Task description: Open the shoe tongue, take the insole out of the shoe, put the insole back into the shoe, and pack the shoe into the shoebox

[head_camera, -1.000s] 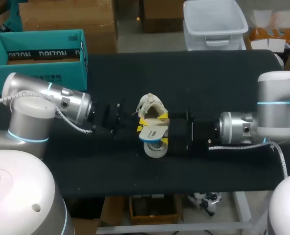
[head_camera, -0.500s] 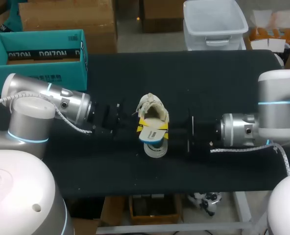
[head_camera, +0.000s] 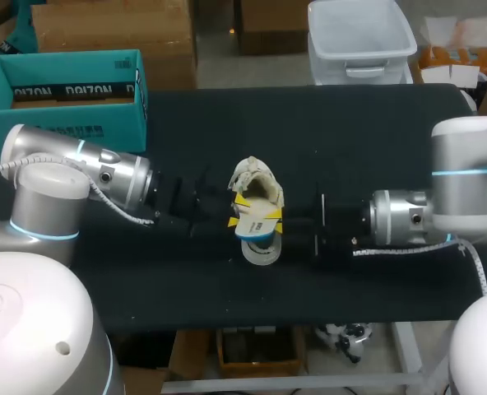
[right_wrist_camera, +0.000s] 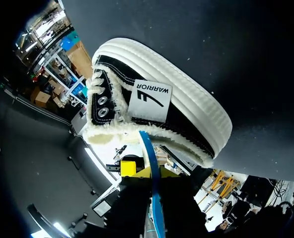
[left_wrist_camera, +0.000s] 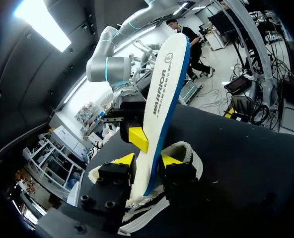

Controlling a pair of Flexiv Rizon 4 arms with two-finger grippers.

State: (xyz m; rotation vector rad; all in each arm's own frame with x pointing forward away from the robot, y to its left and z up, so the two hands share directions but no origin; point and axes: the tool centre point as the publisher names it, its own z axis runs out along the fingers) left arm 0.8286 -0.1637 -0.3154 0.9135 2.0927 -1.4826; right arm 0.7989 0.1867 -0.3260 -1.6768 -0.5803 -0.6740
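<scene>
A black shoe with a white sole and fleece lining lies mid-table. The white insole with a blue edge stands upright out of its opening. My left gripper stands over the shoe, open, with the insole loose between its yellow tips. My right gripper comes from the opposite side and is shut on the insole's edge; one of its yellow tips presses the insole. In the head view the left gripper and right gripper flank the insole. The teal shoebox stands open at the back left.
The black table top spreads around the shoe on all sides. Its front edge runs a short way in front of the shoe's heel.
My right gripper has closed on the insole. My left gripper's fingers have spread apart, letting go of it. The shoe and insole stay where they were.
</scene>
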